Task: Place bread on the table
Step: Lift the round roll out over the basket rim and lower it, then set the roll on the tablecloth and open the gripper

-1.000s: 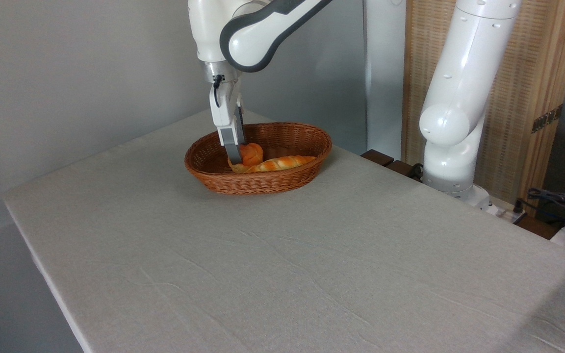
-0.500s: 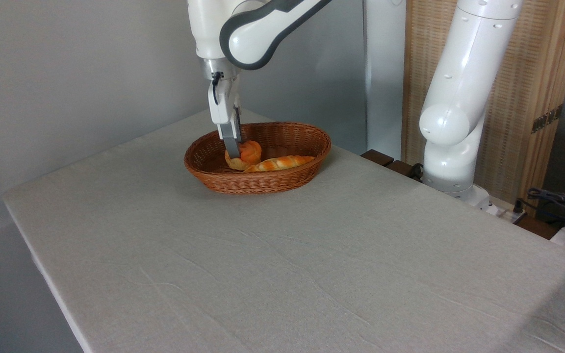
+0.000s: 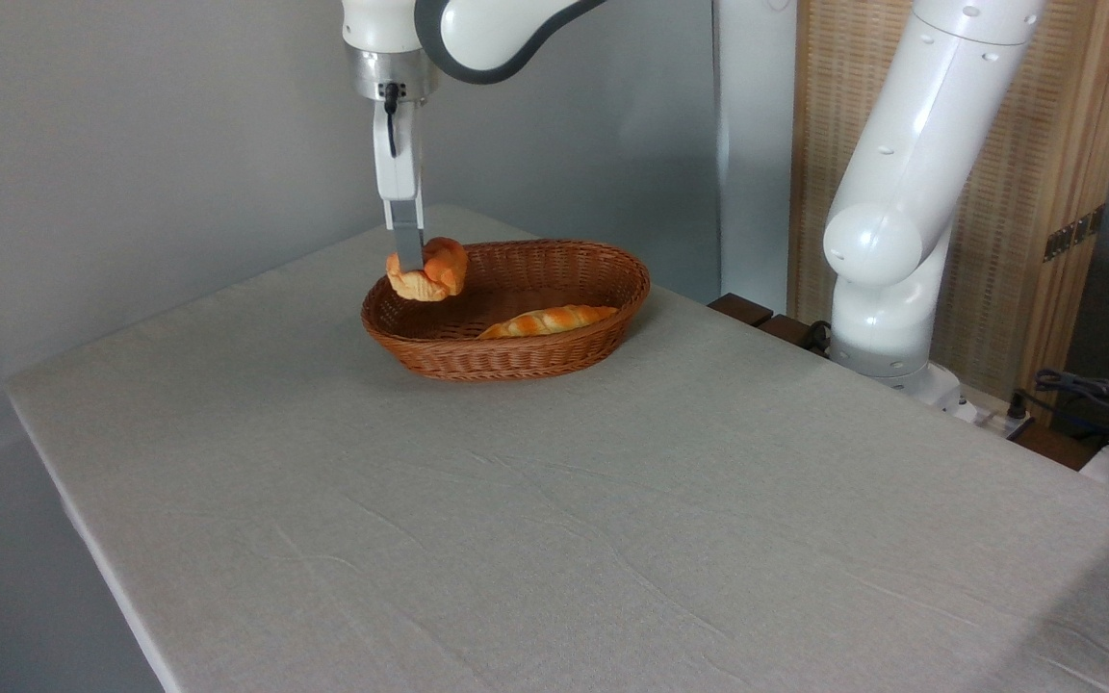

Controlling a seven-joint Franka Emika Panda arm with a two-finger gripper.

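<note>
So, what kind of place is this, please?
Probably an indoor robot test room, not a real kitchen: a robot arm is mounted beside a cloth-covered table, cables lie at the right, and its gripper holds bread above a wicker basket.

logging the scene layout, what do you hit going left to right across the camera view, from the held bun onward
bread held in the end effector → long striped loaf lying in the wicker basket → white robot base column → cables at the right edge
</note>
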